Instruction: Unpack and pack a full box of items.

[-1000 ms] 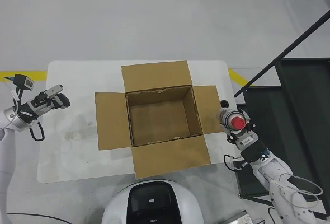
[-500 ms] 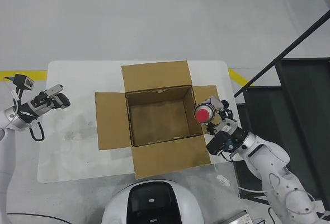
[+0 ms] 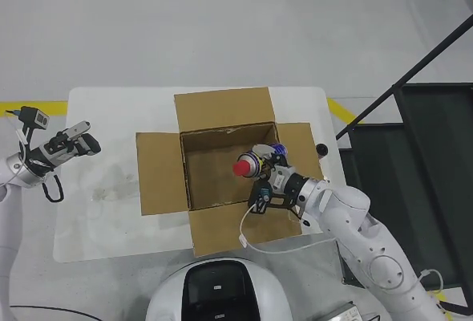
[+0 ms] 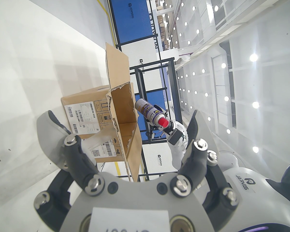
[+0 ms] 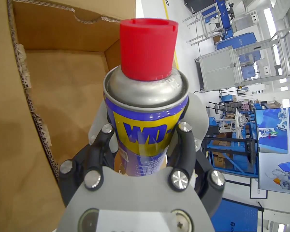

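Note:
An open cardboard box (image 3: 220, 180) stands in the middle of the white table (image 3: 108, 217) with all its flaps spread and its bottom bare. My right gripper (image 3: 264, 163) is shut on a blue and yellow spray can (image 3: 251, 165) with a red cap and holds it tilted over the right part of the opening. The right wrist view shows the can (image 5: 145, 92) clamped in the gripper (image 5: 147, 121), cap towards the box's inside (image 5: 70, 85). My left gripper (image 3: 82, 144) hangs open and holds nothing at the table's left edge. From its wrist view the gripper (image 4: 122, 119) faces the box (image 4: 87, 112) and the can (image 4: 148, 111).
A black metal rack (image 3: 429, 152) stands close beside the table on the right. A thin white cable (image 3: 248, 233) hangs from the right arm over the box's near flap. Bare tabletop lies to the left of the box.
The right arm has carried the spray can leftwards, from beyond the table's right edge across the right flap to above the box opening. The left arm has not moved.

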### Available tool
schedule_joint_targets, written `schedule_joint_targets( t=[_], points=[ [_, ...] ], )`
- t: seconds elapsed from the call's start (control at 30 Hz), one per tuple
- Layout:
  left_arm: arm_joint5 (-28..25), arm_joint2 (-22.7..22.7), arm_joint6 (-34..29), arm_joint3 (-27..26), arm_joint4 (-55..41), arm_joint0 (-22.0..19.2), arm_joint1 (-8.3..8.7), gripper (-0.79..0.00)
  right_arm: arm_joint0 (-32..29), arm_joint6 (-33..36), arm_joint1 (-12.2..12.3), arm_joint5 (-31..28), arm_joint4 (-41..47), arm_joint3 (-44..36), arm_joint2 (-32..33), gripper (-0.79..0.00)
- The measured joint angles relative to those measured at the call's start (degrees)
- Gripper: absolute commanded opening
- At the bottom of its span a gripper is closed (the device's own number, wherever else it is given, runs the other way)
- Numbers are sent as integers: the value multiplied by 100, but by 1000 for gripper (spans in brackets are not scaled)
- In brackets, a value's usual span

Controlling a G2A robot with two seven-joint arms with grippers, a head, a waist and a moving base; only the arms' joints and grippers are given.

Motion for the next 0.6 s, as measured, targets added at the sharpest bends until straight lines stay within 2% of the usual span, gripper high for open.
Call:
schedule_joint_targets(
  t=[0.53,0.6],
  points=[
    [0,0,0,0,0,0,0,0,-5,36,2,-9,-9,-6,22,-785],
    [0,0,0,0,0,0,0,0,41,167,16,-200,-4,-101,90,-785]
  ],
)
